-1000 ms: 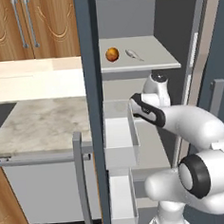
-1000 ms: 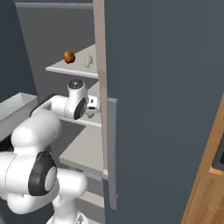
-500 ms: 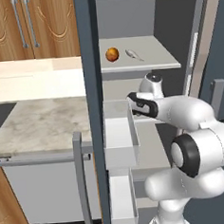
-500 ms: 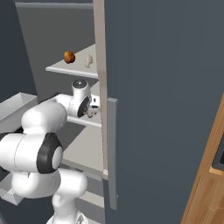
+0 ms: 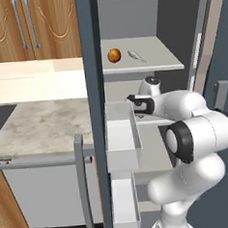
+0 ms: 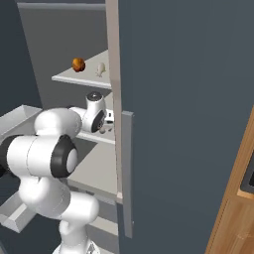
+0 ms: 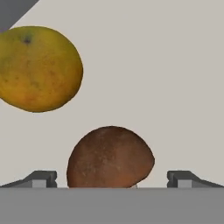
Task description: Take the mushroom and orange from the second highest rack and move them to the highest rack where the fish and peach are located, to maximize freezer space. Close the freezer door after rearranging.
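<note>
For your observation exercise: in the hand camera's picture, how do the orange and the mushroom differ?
The orange is yellow-orange with a dark stem dimple; the mushroom is a mottled brown cap. The orange looks larger and sits off to one side; the mushroom lies between the open gripper's fingertips. Both are rounded and rest on the same pale rack.

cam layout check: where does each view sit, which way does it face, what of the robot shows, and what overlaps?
Left base view: behind the arm, on its left, facing forward and down into the open freezer; arm rises lower right, peach and fish on top rack.
Right base view: behind, on its right, same freezer past the door; arm lower left.
Hand view: looks along the open end effector at mushroom and orange; fingertips at the bottom.
Shared: both base views show peach, fish, arm.
</note>
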Motion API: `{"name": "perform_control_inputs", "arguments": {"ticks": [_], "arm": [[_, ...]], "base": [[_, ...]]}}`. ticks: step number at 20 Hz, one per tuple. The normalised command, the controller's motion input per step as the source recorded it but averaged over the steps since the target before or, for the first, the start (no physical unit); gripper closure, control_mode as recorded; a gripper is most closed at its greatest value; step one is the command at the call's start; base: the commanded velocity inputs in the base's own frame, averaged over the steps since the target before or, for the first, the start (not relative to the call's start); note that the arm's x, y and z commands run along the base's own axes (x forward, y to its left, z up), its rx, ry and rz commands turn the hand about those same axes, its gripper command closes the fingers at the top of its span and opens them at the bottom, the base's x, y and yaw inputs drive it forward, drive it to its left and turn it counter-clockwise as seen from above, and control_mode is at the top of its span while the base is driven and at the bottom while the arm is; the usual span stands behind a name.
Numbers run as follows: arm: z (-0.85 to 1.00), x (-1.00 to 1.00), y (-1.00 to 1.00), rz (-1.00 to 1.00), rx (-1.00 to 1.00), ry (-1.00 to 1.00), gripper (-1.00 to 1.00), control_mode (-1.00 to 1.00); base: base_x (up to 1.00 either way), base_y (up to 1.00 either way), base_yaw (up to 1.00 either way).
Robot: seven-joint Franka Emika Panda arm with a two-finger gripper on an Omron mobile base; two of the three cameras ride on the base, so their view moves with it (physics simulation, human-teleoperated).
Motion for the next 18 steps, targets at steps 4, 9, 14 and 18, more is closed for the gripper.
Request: {"name": "perform_control_inputs", "arguments": {"ticks": [4,9,14,18], "arm": [[-0.22,0.28,0.00,0.00,0.00,0.01,-1.00,-1.00],[-0.26,0.02,0.00,0.00,0.00,0.00,1.00,-1.00],[-0.09,-0.20,0.01,0.06,0.00,-0.13,1.00,-1.00],[0.14,-0.81,0.00,0.04,0.00,-0.18,1.00,-1.00]], "base": [[0.00,0.00,0.00],[0.00,0.00,0.00],[0.00,0.00,0.00],[0.00,0.00,0.00]]}}
